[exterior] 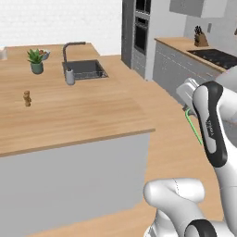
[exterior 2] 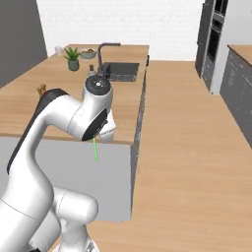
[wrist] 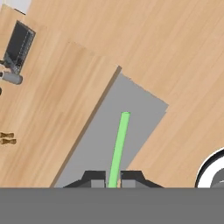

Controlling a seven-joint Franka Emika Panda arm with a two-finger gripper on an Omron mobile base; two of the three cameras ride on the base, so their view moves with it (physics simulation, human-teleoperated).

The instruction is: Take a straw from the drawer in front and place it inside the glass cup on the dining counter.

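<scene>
beside the dining counter (wrist: 52,113), gripper (wrist: 113,178) clamping the straw (wrist: 119,146), pointing down

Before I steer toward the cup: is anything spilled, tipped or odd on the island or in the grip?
Nothing stands out. The gripper is shut on the straw, which juts straight out beyond the fingertips. On the dining counter, the potted plant stands upright, and no spill shows.

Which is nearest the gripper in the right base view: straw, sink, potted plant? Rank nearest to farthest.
1. The straw: held in the gripper, hanging down in front of the dining counter's grey side.
2. The sink: set into the countertop, farther back.
3. The potted plant: far end, left of the sink.
</scene>
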